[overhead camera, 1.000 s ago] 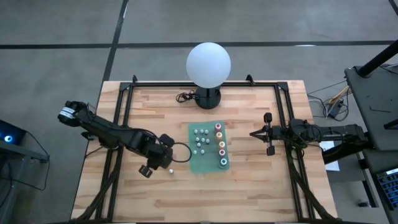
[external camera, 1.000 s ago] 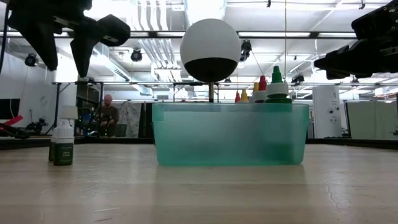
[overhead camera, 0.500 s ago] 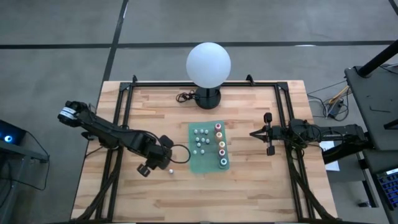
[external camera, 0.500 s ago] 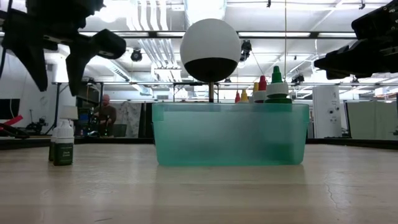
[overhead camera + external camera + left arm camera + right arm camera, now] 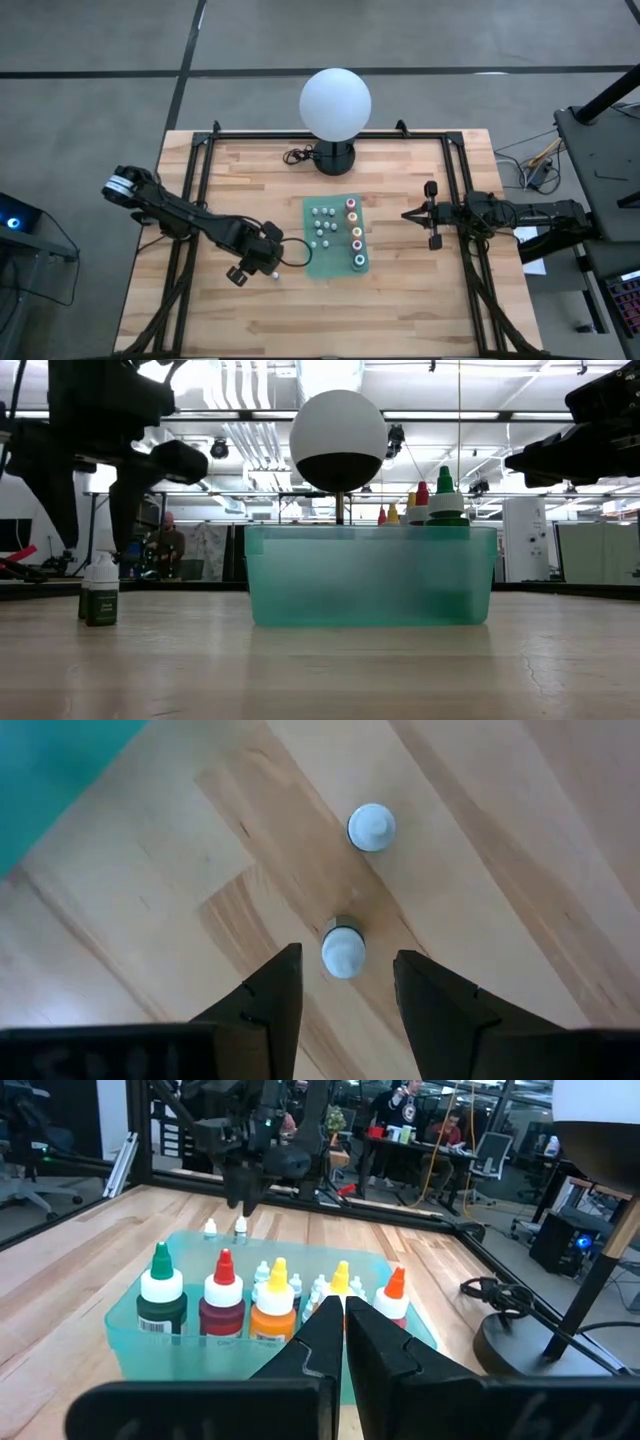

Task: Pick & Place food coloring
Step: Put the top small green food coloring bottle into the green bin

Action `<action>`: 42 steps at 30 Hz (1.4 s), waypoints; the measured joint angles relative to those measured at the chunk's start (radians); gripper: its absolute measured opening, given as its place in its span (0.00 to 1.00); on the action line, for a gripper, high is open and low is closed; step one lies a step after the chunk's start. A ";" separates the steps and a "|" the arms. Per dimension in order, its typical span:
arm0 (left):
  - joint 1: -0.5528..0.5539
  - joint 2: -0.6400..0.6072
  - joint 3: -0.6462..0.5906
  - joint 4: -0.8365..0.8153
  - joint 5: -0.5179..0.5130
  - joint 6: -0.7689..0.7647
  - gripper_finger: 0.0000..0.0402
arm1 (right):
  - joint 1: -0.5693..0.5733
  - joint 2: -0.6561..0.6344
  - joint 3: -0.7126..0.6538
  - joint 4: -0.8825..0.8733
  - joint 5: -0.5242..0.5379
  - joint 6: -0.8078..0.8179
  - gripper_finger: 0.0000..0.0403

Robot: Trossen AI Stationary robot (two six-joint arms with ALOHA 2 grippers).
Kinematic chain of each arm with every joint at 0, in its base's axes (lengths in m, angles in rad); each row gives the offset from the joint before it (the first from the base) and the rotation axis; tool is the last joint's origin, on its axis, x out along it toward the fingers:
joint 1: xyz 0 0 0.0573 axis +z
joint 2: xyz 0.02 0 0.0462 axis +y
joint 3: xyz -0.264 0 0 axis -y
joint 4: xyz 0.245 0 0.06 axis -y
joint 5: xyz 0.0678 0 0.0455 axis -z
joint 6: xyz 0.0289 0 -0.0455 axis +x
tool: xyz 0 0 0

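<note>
My left gripper [image 5: 342,982] hangs just above the wooden table [image 5: 400,300], a little way off the teal bin's [image 5: 337,234] left side, jaws spread and empty, with one small white-capped food coloring bottle [image 5: 343,951] standing upright between my fingertips [image 5: 280,982] and a second white-capped bottle [image 5: 371,826] standing apart just beyond it. Inside the teal bin the bigger bottles stand in a row, green-topped [image 5: 160,1290], red-topped [image 5: 223,1296], orange [image 5: 273,1302] and yellow [image 5: 340,1280], with the small whitish ones [image 5: 322,222] clustered on the side nearer my left arm. My right gripper [image 5: 344,1330] is clenched on nothing, parked well off the bin's right side
</note>
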 joint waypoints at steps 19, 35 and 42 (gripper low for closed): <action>0.005 0.109 0.000 0.024 0.000 -0.013 0.33 | 0.000 0.000 0.000 0.000 0.000 0.000 0.02; 0.011 0.128 0.000 0.034 -0.001 -0.017 0.33 | 0.001 0.000 0.000 0.000 -0.001 0.000 0.02; 0.012 0.128 -0.001 0.034 0.000 -0.020 0.27 | 0.001 0.000 0.000 0.000 0.000 0.000 0.02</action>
